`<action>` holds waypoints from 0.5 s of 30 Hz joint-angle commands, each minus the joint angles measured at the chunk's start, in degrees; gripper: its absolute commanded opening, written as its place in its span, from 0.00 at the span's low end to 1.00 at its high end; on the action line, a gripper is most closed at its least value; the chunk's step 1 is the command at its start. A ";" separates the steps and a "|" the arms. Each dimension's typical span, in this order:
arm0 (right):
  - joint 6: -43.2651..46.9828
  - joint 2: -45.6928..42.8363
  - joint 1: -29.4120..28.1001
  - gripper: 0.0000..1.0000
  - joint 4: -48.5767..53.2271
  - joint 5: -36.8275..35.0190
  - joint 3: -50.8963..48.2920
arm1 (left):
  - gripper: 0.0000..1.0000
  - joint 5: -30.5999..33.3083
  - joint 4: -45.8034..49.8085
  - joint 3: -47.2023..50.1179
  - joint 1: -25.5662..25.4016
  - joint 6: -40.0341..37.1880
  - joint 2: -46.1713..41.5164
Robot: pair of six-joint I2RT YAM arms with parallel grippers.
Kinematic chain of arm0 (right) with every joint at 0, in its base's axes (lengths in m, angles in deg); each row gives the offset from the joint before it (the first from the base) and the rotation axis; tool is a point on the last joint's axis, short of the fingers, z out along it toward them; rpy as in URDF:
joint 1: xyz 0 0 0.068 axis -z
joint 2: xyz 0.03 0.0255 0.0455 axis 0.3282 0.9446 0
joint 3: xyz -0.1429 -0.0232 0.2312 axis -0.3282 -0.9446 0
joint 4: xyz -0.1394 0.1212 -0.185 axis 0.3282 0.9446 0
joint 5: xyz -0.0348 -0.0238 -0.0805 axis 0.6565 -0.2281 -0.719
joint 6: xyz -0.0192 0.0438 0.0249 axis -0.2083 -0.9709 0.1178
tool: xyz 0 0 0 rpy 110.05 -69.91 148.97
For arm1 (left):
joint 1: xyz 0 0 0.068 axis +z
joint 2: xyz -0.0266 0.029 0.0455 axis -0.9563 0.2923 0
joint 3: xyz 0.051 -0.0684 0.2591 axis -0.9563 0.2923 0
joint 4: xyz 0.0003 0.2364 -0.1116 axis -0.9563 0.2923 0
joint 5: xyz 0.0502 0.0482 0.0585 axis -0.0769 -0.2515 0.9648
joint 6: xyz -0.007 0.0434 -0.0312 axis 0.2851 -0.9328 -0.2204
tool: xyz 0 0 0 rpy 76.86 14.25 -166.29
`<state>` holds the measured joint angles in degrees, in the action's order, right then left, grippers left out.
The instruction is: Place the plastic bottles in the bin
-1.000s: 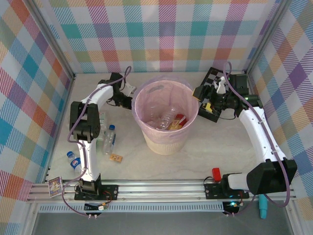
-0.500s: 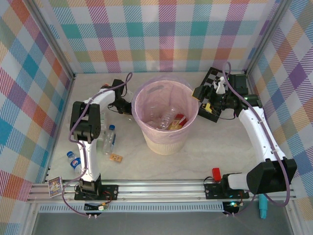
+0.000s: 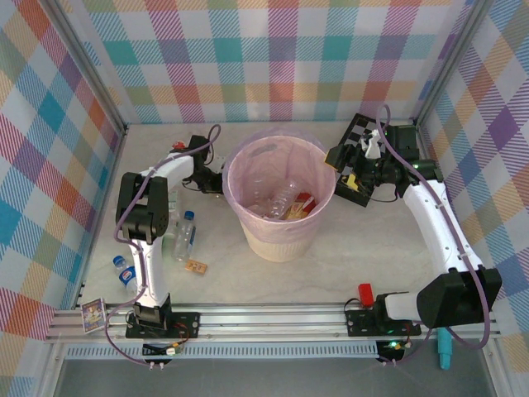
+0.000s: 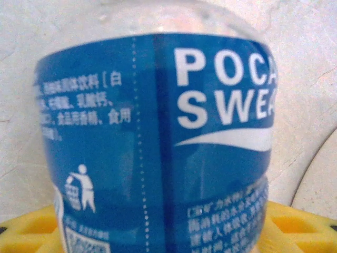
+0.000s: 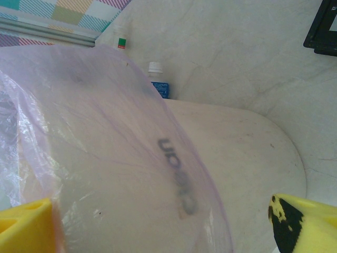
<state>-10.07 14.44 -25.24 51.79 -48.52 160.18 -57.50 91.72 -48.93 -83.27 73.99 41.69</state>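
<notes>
Lowered left hand (image 3: 212, 179) beside bin (image 3: 281, 245) | spread round blue-labelled bottle (image 4: 158, 132), unpinched | grasp due | kept right hand (image 3: 336, 156) spread

A robotics lab test cell is shown, not a lived-in room. The workspace is boxed in by an aluminium frame (image 3: 89, 66) hung with plaid cloth walls (image 3: 273, 58). A left arm (image 3: 145, 208) and a right arm (image 3: 438, 219) are bolted to a metal rail (image 3: 264, 318) at the edge of a pale marbled tabletop (image 3: 364, 248). A black-and-white checkerboard (image 3: 361, 129) is laid in the far corner.
</notes>
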 commanded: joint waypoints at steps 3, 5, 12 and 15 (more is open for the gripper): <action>-0.04 0.52 -0.30 0.96 0.16 -0.41 -0.32 | 0.59 1.41 2.27 1.15 -0.02 1.36 -2.14; -0.26 0.61 -0.28 0.96 0.25 -0.44 -0.07 | 0.58 1.21 2.64 0.66 -0.07 1.41 -2.43; -1.87 -0.04 -0.33 0.95 -0.09 -1.19 0.76 | 0.54 1.29 4.20 -3.65 1.56 5.55 -4.62; -2.01 -0.27 -0.27 0.95 -0.01 -1.51 0.81 | 0.52 0.21 5.03 -6.19 3.07 8.01 -6.22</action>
<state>-11.08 14.44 -25.33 51.77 -48.54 160.20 -56.51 95.00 -51.49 -82.09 78.63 40.13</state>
